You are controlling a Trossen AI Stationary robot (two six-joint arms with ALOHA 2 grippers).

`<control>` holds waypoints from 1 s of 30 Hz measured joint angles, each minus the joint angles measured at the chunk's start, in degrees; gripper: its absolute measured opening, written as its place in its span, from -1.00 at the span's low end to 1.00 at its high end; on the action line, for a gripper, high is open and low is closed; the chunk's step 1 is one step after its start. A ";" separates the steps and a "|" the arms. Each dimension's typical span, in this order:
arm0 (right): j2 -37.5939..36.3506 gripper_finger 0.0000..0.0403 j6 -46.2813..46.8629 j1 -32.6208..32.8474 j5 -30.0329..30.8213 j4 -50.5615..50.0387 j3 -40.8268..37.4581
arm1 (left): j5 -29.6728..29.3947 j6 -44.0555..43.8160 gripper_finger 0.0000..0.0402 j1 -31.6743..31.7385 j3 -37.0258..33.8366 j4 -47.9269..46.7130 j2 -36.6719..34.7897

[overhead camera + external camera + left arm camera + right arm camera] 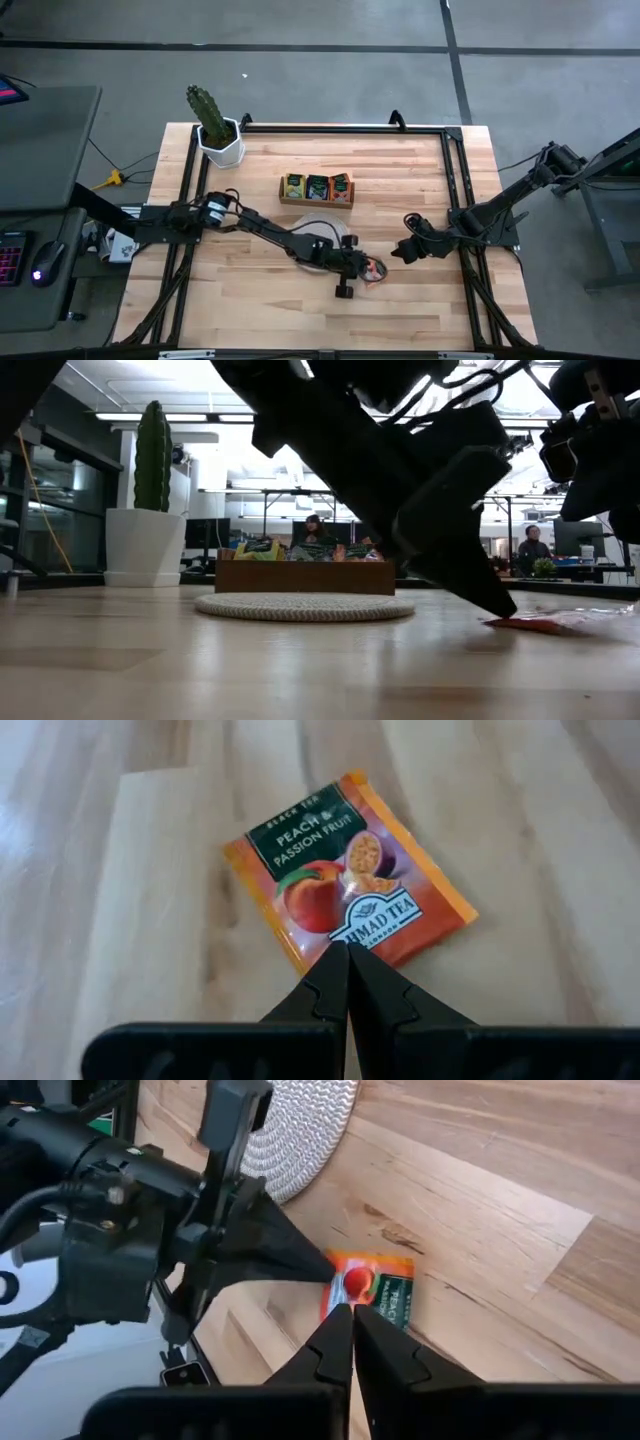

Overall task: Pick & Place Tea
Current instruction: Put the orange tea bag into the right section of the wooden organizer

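The left tool (347,952) was fully closed, its tip touching the orange tea sachet (345,870) lying flat on the surface (150,870). The right tool (353,1315), also closed, hovered at two o'clock of it.

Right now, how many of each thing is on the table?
Orange tea sachet lying loose: 1
Wooden tray with tea packets inside: 1 (packets too small to count)
Round woven mat: 1
Cactus in a white pot: 1
Robot grippers: 2, left gripper and right gripper
Total: 6
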 joint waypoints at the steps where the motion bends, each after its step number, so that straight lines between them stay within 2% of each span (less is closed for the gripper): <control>1: 0.03 -0.94 0.22 0.00 -0.02 0.07 0.00 | 0.02 0.03 -1.00 0.06 0.01 -0.62 -0.01; 4: 1.22 -0.90 0.26 0.00 0.13 2.43 0.00 | -0.03 0.03 -1.00 -0.01 0.12 -0.72 0.73; 6: 3.07 -0.88 0.20 0.00 0.13 5.10 0.00 | 0.94 -0.58 -1.00 -0.03 0.42 2.64 2.73; 9: 7.11 -0.86 -1.33 0.00 0.11 10.31 0.01 | 3.52 -1.89 -1.00 0.00 0.30 2.50 2.89; 16: 15.37 -0.85 -3.02 0.96 -0.58 16.27 0.02 | 3.67 -4.34 -1.00 0.01 0.41 0.40 4.63; 30: 15.85 -0.85 4.04 1.25 -9.91 5.61 0.02 | 3.39 -3.62 -1.00 -0.01 0.36 -4.10 4.46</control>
